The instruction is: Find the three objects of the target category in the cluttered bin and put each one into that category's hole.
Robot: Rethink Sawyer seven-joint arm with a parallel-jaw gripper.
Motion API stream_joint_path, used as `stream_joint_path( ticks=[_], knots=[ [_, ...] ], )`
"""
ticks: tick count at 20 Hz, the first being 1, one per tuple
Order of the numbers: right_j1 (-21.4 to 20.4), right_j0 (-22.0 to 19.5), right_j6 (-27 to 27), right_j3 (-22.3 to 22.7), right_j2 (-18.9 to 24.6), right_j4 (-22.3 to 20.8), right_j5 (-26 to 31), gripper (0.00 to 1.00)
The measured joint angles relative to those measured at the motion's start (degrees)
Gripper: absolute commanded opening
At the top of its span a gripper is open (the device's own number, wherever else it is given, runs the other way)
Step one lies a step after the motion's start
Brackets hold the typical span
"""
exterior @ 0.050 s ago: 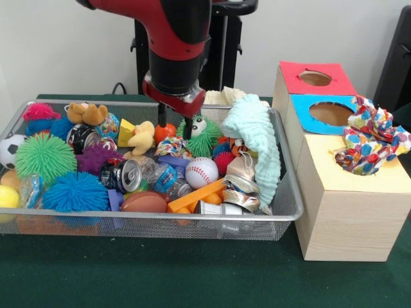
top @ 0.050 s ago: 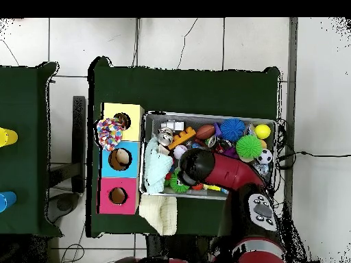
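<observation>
Fingers [exterior @ 0.050 s ago: 162, 116] spread apart, hanging empty over the bin's [exterior @ 0.050 s ago: 160, 217] far middle, straddling the crumpled patterned cloth. One patterned cloth [exterior @ 0.050 s ago: 371, 136] already sits stuffed in the yellow box's hole [top @ 0.050 s ago: 123, 121]; likely next target, the crumpled patterned cloth, lies below the fingers. Best to go down onto it, pinch a high fold, lift clear of the baseball [exterior @ 0.050 s ago: 201, 172] and crushed cans [exterior @ 0.050 s ago: 239, 191] nearer the front
</observation>
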Motion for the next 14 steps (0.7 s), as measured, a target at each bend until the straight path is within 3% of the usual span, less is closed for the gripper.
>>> stream_joint_path(
  ticks=[14],
  knots=[
    [5.6, -1.0, 0.0, -0.1, 0.5, 0.0, -8.4, 1.0]
  ],
)
